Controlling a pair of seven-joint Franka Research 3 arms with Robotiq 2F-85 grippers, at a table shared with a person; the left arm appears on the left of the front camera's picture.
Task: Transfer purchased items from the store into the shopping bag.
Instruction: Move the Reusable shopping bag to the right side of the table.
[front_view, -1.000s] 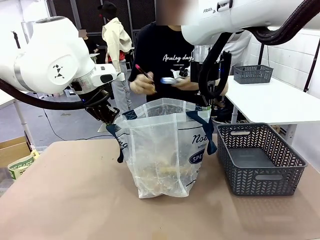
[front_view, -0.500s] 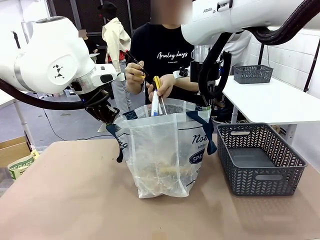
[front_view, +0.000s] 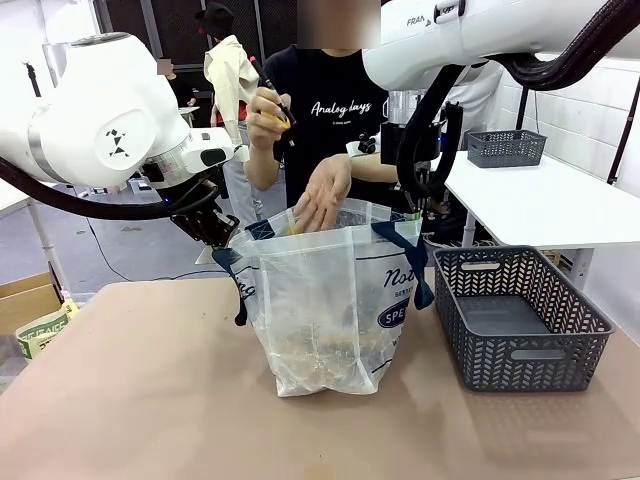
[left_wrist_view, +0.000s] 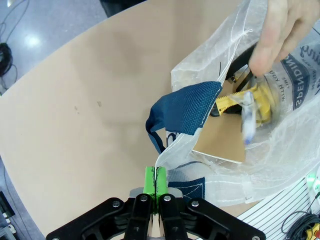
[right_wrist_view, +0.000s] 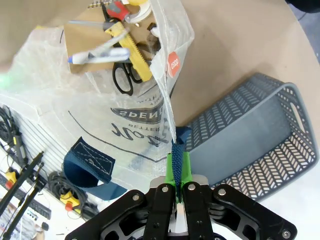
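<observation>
The clear shopping bag (front_view: 310, 290) with navy straps stands open mid-table. My left gripper (front_view: 215, 232) is shut on its left rim, pinching the plastic between green pads (left_wrist_view: 156, 182). My right gripper (front_view: 425, 205) is shut on the right side, on the navy strap at the rim (right_wrist_view: 177, 172). A person's hand (front_view: 322, 195) hovers open-fingered over the bag's mouth. Purchased items lie inside: a yellow ruler-like piece (right_wrist_view: 131, 52), black scissors (right_wrist_view: 122, 80), a pen (right_wrist_view: 97, 56) and a brown card (left_wrist_view: 220, 142). The store, a dark grey lattice basket (front_view: 520, 365), stands empty right of the bag.
The person stands at the far edge, the other hand (front_view: 268, 105) raised with a dark pen. A second small grey basket (front_view: 505, 147) sits on a white table (front_view: 560, 210) at the back right. A cardboard box (front_view: 30, 310) is off the table's left edge.
The person's hand lowered pens into the bag's mouth and let them go; it now hangs open above the bag. The other hand rose with its pen. Both grippers held still.
</observation>
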